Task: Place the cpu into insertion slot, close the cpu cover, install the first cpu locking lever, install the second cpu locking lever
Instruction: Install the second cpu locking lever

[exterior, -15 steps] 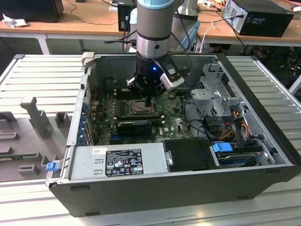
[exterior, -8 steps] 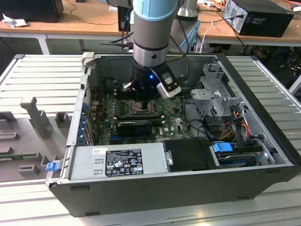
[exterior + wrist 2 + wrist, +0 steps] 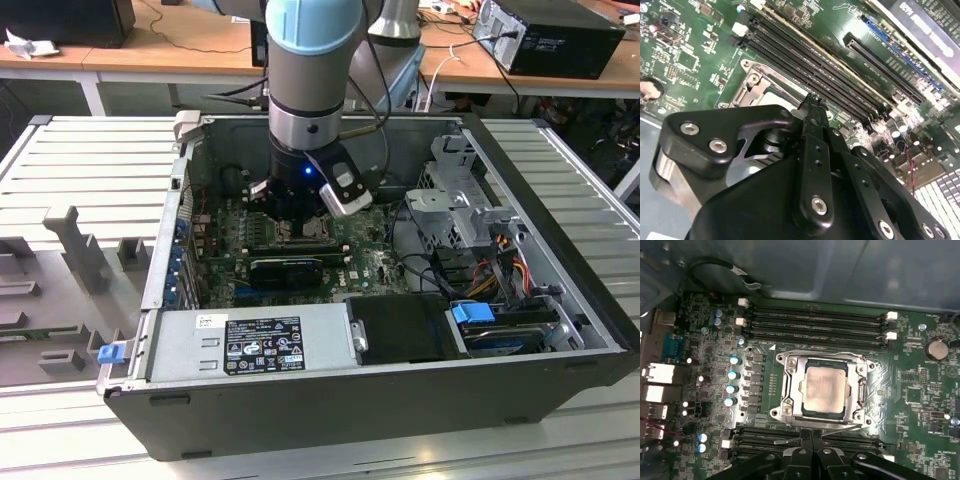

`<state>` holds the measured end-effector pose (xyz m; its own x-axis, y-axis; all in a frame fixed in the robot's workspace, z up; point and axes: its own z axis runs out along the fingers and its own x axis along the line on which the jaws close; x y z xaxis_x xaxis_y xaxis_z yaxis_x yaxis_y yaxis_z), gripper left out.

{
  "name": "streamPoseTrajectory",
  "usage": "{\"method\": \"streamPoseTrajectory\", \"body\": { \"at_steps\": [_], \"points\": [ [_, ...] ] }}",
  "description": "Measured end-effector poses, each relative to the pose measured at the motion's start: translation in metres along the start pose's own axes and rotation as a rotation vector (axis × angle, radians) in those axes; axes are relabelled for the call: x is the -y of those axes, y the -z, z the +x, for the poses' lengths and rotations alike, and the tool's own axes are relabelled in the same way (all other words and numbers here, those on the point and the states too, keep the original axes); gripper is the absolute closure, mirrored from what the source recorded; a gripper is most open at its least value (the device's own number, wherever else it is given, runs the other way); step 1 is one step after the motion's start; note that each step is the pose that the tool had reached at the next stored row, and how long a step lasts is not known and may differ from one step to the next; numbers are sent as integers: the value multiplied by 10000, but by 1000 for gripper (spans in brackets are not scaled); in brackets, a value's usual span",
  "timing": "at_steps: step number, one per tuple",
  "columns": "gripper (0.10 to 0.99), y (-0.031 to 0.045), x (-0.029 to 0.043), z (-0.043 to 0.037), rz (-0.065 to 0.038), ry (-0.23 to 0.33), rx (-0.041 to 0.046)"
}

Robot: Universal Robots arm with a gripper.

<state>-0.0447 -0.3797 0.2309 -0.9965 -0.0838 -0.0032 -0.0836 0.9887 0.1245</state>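
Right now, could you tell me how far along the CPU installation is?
Done: the cpu sits in the insertion slot, and the cpu cover lies closed around it, chip showing through its window. In hand: the gripper, fingers together and holding nothing, is at the socket's edge by a thin locking lever. Left: I cannot tell whether either lever is latched, so count both as unconfirmed.

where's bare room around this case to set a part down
Free: the ribbed grey table at the exterior view's left of the computer case, behind the grey fixture blocks, and the strip along its right. Crowded: inside the case, with the gripper over the motherboard and cables by the drive cage.
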Motion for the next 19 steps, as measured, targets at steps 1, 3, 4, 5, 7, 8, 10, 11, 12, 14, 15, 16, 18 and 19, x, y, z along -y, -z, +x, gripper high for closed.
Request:
{"method": "streamPoseTrajectory", "body": {
  "at_steps": [1,3,4,5,7,8,10,11,12,14,15,16,18,19],
  "points": [
    [980,-30,3,4,0,-3,0],
    [980,-71,6,41,-23,2,0],
    [980,-78,5,102,-176,5,14],
    [980,-84,17,136,-278,6,23],
    [980,-95,45,158,-396,10,33],
    [980,-99,73,177,-537,13,44],
    [980,-104,117,195,-820,20,67],
    [980,-107,133,200,-911,22,75],
    [980,-113,166,208,-1053,24,86],
    [980,-131,225,222,-1287,27,106],
    [980,-136,238,226,-1339,27,110],
    [980,-143,249,229,-1395,27,115],
    [980,-165,256,230,-1479,28,123],
    [980,-181,260,230,-1519,28,127]
  ]
}}
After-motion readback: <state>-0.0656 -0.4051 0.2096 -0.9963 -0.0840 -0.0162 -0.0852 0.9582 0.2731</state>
